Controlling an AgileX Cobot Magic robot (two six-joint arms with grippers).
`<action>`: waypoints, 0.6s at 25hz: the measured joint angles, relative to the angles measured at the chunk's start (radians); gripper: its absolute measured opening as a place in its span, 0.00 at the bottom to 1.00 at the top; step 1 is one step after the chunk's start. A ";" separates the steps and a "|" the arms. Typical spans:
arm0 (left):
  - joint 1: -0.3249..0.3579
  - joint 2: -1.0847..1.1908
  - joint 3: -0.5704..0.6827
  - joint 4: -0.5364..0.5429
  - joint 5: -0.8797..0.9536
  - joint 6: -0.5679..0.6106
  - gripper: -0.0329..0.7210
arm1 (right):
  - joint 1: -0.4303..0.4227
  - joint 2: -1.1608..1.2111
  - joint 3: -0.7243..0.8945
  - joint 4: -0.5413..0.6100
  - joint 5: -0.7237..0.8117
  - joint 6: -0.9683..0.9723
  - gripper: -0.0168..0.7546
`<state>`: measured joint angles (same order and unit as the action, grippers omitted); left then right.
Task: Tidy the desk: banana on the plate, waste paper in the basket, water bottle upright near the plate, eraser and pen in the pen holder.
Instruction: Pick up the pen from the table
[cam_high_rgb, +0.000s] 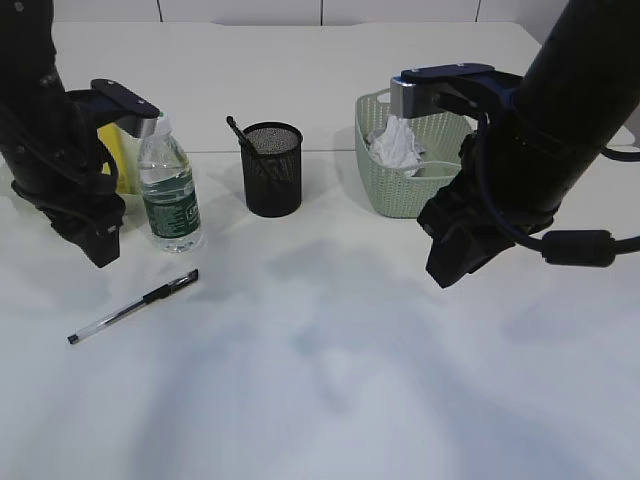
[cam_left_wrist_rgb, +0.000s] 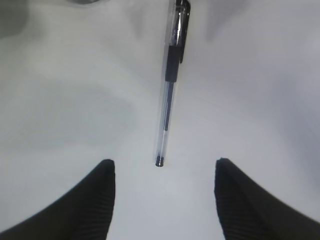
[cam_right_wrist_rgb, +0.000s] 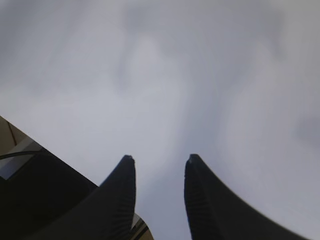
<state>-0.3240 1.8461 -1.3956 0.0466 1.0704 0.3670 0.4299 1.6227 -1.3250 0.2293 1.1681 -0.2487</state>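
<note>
A clear pen (cam_high_rgb: 135, 307) with a black cap lies loose on the white desk (cam_high_rgb: 330, 380), front left. My left gripper (cam_high_rgb: 103, 250) hangs open behind it; in the left wrist view the pen (cam_left_wrist_rgb: 172, 65) points its end toward the gap of the left gripper (cam_left_wrist_rgb: 164, 160), touching neither finger. The water bottle (cam_high_rgb: 170, 190) stands upright beside that arm. A yellow piece of the banana (cam_high_rgb: 122, 160) shows behind the arm; the plate is mostly hidden. The black mesh pen holder (cam_high_rgb: 272, 168) has a dark pen in it. The waste paper (cam_high_rgb: 397, 145) lies in the green basket (cam_high_rgb: 410, 190). My right gripper (cam_high_rgb: 445, 268) (cam_right_wrist_rgb: 160, 157) is open and empty. The eraser is not visible.
The right arm stands just in front of the basket and covers its right side. A seam crosses the desk behind the pen holder. Bare white tabletop fills the front and middle.
</note>
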 joint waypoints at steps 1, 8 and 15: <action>0.007 -0.010 0.009 -0.010 0.000 -0.002 0.64 | 0.000 0.000 0.000 0.000 0.000 0.000 0.35; 0.022 -0.055 0.235 0.007 -0.140 -0.003 0.63 | 0.000 0.000 0.000 0.000 -0.002 -0.002 0.35; 0.027 -0.055 0.322 0.042 -0.341 0.049 0.63 | 0.000 0.000 0.000 0.001 -0.003 -0.002 0.34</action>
<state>-0.2969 1.7911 -1.0740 0.0886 0.7290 0.4158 0.4299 1.6227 -1.3250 0.2299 1.1649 -0.2508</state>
